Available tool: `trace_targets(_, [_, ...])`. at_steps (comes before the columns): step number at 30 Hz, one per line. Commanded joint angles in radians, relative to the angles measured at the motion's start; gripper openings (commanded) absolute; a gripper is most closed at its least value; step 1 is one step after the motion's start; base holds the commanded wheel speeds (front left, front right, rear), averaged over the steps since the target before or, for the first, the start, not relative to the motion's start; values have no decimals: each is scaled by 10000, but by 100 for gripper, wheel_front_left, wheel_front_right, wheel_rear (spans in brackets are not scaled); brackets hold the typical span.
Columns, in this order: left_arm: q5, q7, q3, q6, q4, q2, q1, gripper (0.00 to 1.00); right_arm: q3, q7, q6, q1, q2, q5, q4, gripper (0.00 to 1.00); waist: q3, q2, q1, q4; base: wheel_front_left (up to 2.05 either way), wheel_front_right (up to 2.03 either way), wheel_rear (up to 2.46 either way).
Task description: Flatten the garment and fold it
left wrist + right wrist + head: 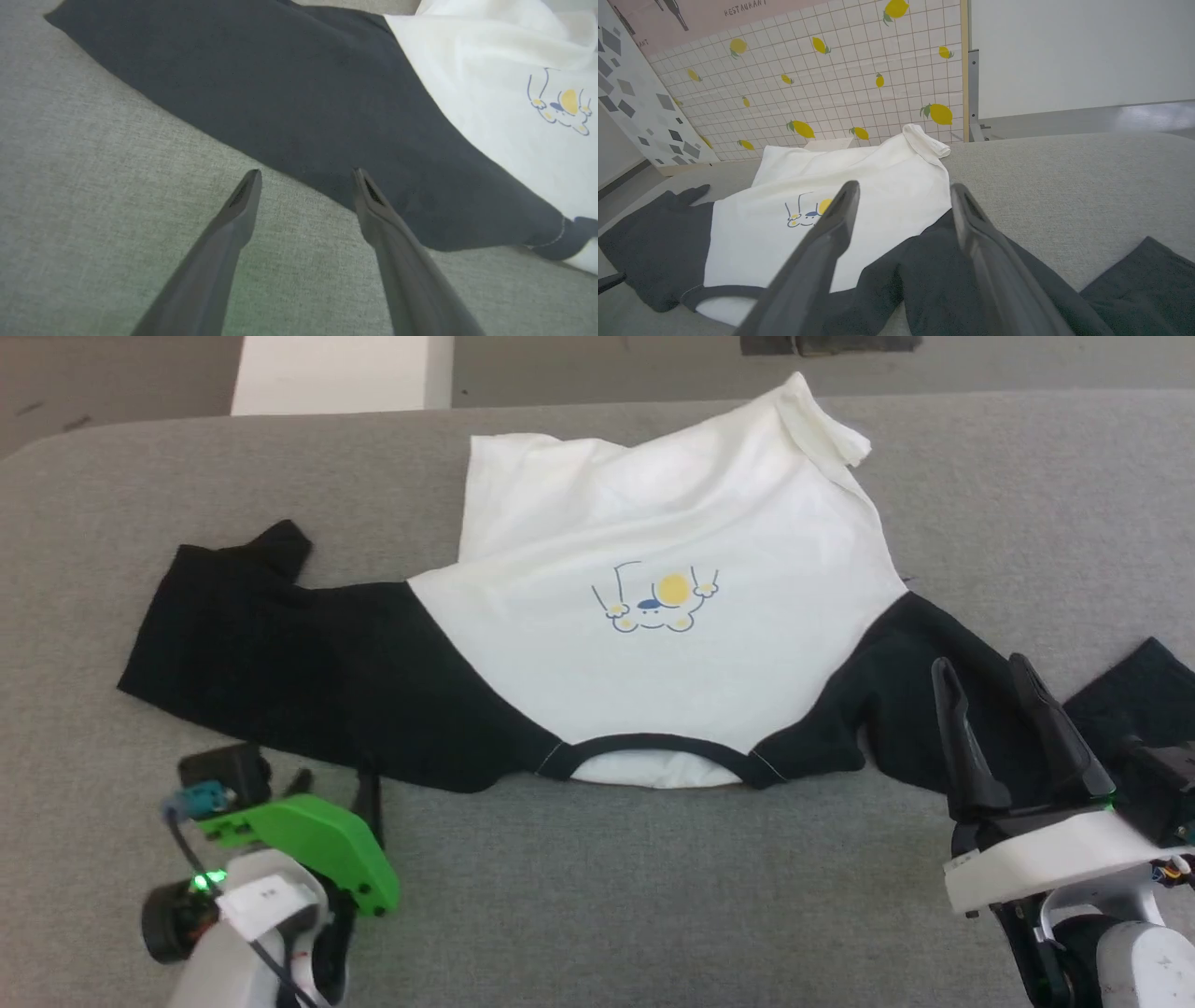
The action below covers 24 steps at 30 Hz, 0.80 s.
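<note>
Garment (672,681): I see it lying front-up across the middle of the grey fabric surface (579,896); neck toward the near edge, hem toward the far edge
Collar band (653,744): black and curved; it sits nearest the near edge, with white cloth showing inside its arc
Cartoon print (655,602): yellow and blue, mid-chest on the white body
Left sleeve (280,653): black, laid out fairly flat toward the left edge; a small flap at its outer end points toward the far edge
Right sleeve (887,700): black, bunched and creased toward the right edge; more of its black cloth lies right at that edge
Hem corner (826,425): turned over on itself near the far edge, on the right side
Left gripper (306,173): fingers wide apart, nothing between them; in my left wrist view one tip is over bare grey fabric and the other over the near border of the left sleeve; I cannot tell whether either touches
Right gripper (980,661): fingers wide apart, holding nothing; it hangs over the bunched right sleeve, toward the near-right corner
Lemon-tiled wall (831,70): stands beyond the far edge in my right wrist view
</note>
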Motion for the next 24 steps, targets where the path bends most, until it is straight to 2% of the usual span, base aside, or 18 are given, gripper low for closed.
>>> trace_targets(1, [-48,178,-93,66,-7,-25,93,100,29,59,-15,110,16,-51,-80,100,-69,-1,0,89,0,0,0])
trace_targets(10, [-485,672,-191,6,727,-303,-545,100,126,103,-15,16,16,-16,-117,100,257,-1,0,-229,0,0,0])
trace_targets(18, [-610,1288,-179,169,1580,-172,-954,100,130,-10,-15,-39,16,90,-54,100,567,-1,0,-683,0,0,0])
trace_targets(19, [-605,1335,-192,178,1608,-142,-953,79,111,-33,-15,-41,16,100,-30,100,574,-1,0,-708,0,0,0])
trace_targets(20, [-559,1338,-224,164,1619,-84,-945,38,104,-49,-15,-43,16,105,-10,100,581,-1,0,-728,0,0,0])
trace_targets(22, [-538,1279,-250,103,1611,-28,-916,0,89,-77,-15,-43,16,113,24,100,573,-1,0,-740,0,0,0])
trace_targets(24, [-492,1117,-244,85,1521,18,-847,0,62,-100,-15,-20,16,113,60,100,528,-1,0,-717,0,0,0])
